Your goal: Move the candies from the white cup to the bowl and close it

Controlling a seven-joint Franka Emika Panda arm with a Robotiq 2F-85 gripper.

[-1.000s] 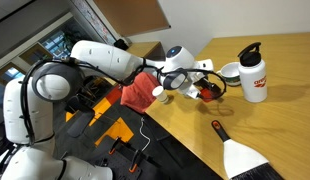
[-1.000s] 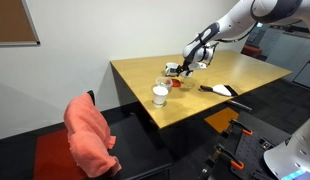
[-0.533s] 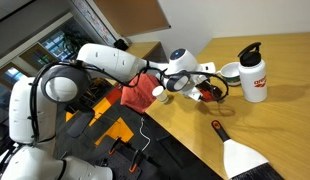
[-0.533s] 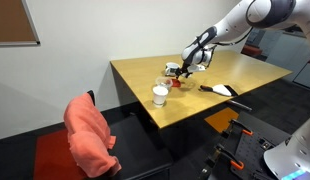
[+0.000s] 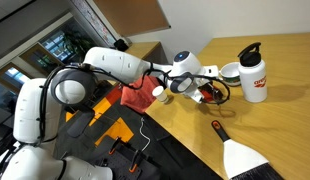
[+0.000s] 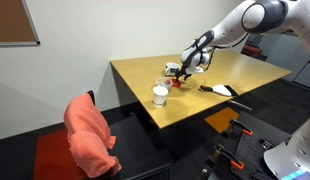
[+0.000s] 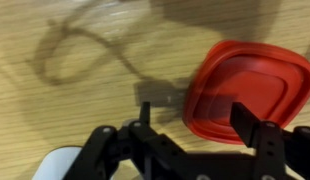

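Claw (image 7: 192,108) nearer — one red lid (image 7: 245,80)

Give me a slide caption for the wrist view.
Open gripper hovers above a red lid lying on the wooden table.

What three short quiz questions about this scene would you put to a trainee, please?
1. True or false: the hand is shut on the lid.
2. In an exterior view, the tall white bottle has a cap that is: A black, B red, C green.
3. Fill in: in the wrist view, the lid lying on the wooden table is ___ in colour.
Key: 1 false, the jaws stand apart above it; 2 A; 3 red.
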